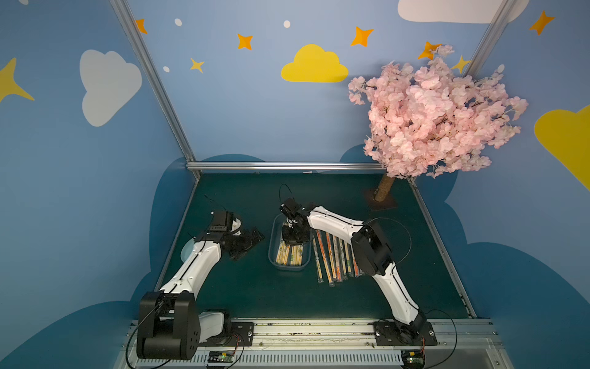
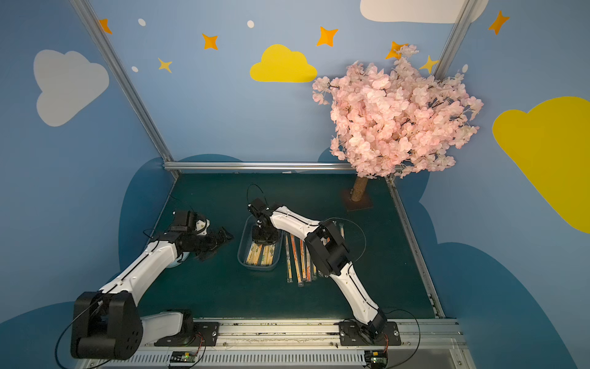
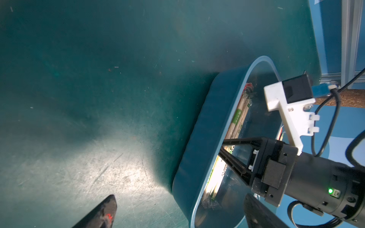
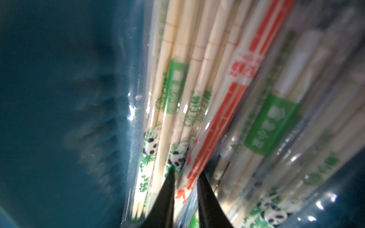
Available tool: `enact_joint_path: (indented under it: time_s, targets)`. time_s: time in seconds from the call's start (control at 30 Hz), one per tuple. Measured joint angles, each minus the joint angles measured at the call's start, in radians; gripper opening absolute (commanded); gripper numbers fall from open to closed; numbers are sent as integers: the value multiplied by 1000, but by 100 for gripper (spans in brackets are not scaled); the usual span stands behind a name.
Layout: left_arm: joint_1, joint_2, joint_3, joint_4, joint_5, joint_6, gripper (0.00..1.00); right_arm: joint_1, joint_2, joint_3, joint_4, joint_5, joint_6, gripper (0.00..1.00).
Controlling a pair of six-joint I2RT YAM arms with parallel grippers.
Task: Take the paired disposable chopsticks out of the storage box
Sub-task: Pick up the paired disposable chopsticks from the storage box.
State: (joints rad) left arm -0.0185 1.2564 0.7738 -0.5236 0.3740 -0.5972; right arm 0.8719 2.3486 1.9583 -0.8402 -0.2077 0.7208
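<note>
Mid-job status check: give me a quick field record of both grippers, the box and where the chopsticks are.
left gripper: open, empty, beside the storage box
right gripper: down in the box, jaws narrow on either side of a red-printed pair; firm grip unclear
pairs in box: several inside
pairs on table: a row beside the box, on the right arm's side

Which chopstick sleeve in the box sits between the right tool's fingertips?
The red-printed sleeve: it alone runs between the tips of the right tool. The green-printed sleeves beside it show pandas instead.
</note>
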Motion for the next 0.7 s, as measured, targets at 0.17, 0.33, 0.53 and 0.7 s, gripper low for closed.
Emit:
enact_joint_path:
  time_s: [0.17,0.33,0.53,0.7]
  targets:
    - [1,-3,0,1,0,0,100,0,0,0,-3,0,-3,5]
    - [1,-4,0,1,2,0,100,-1,-7,-8,-3,2,-8,2]
    - [1,-10,0,1,4,0,100,-1,-97,-60,-2,8,-21,0]
    - [1,-10,0,1,8,0,100,-8,-203,-73,11,8,-24,0]
